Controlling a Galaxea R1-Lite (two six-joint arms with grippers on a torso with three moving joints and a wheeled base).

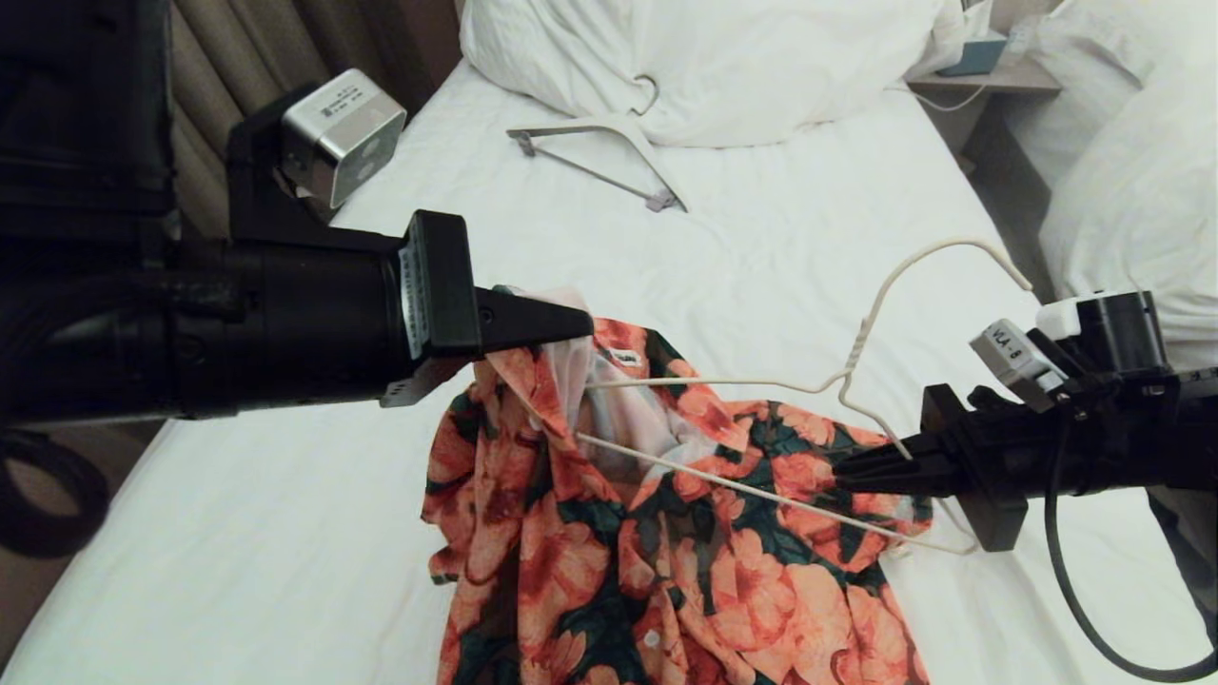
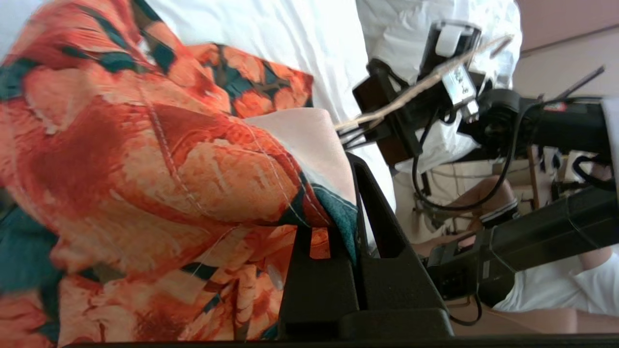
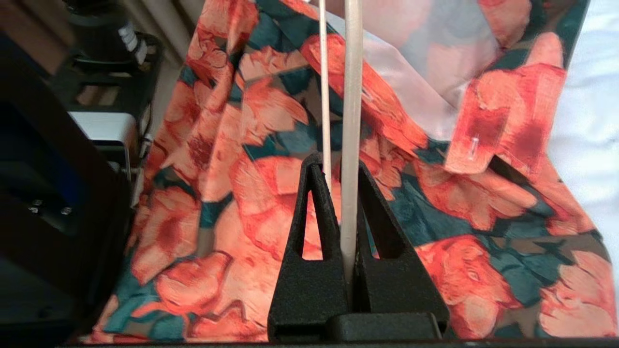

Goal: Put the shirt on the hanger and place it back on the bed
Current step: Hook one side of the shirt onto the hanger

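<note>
Right wrist view alone: right gripper [image 3: 344, 193] clamped on hanger [image 3: 351, 121] wire; left gripper's hold on shirt [image 2: 145, 159] not visible.

Right hand [image 3: 341, 179] clamps the hanger [image 3: 351, 96] wire over the shirt [image 3: 271, 212].

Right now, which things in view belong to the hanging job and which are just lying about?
In the job:
shirt, held by left gripper
wire hanger, held by right gripper
bed

Lying about:
thicker white hanger
pillow

The bed [image 1: 285, 533] bears pillow [image 1: 723, 57], thick hanger [image 1: 609, 152].
</note>
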